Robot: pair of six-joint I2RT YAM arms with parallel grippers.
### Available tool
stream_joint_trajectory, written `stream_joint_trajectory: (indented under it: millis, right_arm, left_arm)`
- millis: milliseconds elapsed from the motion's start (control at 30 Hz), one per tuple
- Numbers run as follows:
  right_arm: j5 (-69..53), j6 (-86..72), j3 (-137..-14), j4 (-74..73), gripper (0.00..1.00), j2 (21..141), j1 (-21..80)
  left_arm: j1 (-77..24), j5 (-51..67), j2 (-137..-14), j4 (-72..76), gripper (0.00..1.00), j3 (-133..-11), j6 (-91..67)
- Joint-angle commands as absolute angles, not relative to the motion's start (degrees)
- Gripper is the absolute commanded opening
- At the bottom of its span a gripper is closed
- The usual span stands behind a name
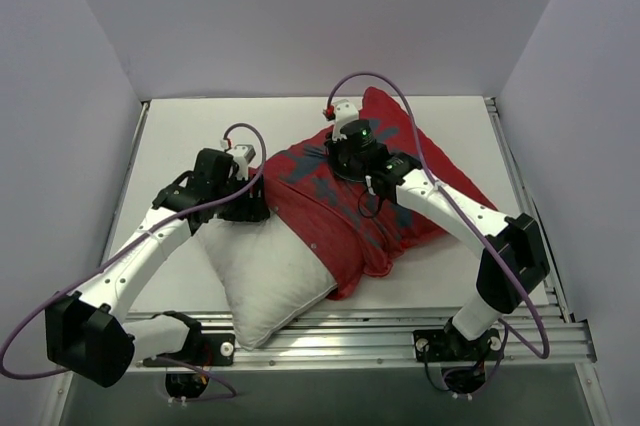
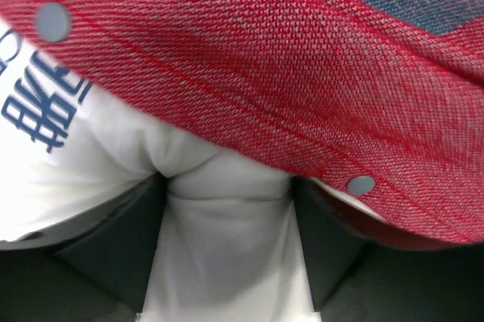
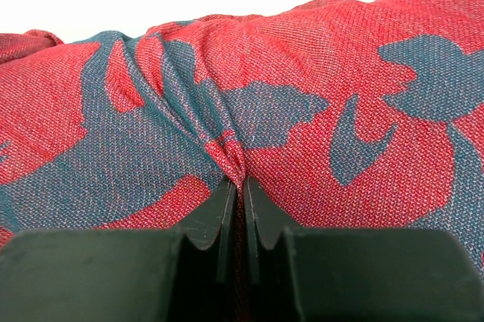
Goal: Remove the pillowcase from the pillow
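Observation:
The red pillowcase (image 1: 375, 196) with dark grey marks covers the far right part of the white pillow (image 1: 268, 276), whose near left half lies bare. My left gripper (image 1: 250, 208) sits at the pillowcase's open edge. Its fingers (image 2: 113, 250) stand wide apart, and bulging white pillow (image 2: 227, 246) fabric fills the gap between them, under the red hem with round snaps (image 2: 361, 184). My right gripper (image 1: 350, 161) rests on top of the pillowcase (image 3: 318, 72). In the right wrist view that gripper (image 3: 244, 182) is shut on a pinched fold of red cloth.
A printed label (image 2: 45, 103) with blue letters sits on the pillow near the hem. The white table (image 1: 190, 136) is boxed in by pale walls on three sides. A metal rail (image 1: 400, 331) runs along the near edge by the arm bases.

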State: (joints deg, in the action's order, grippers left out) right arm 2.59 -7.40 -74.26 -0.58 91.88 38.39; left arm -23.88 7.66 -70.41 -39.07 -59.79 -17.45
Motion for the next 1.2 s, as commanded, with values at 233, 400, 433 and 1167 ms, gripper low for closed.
stream_joint_trajectory:
  millis: [233,400,433,1167]
  right_arm:
    - [2.81,-6.06,-81.1,-5.62,0.19,92.28,43.94]
    - [5.72,-5.45,-85.78,-6.77,0.55,95.44,46.58]
    - [5.19,-5.45,-86.48,-7.03,0.69,96.15,46.93]
    - [23.46,-10.88,-94.74,-14.76,0.0,106.53,25.62]
  left_arm:
    - [-24.08,12.75,-68.39,-34.1,0.02,-50.36,-22.76]
    - [-24.08,9.94,-63.39,-34.98,0.02,-50.54,-22.76]
    - [-24.08,8.97,-62.41,-35.15,0.02,-50.54,-22.94]
    - [-23.99,-4.03,-51.24,-48.5,0.02,-55.62,-30.14]
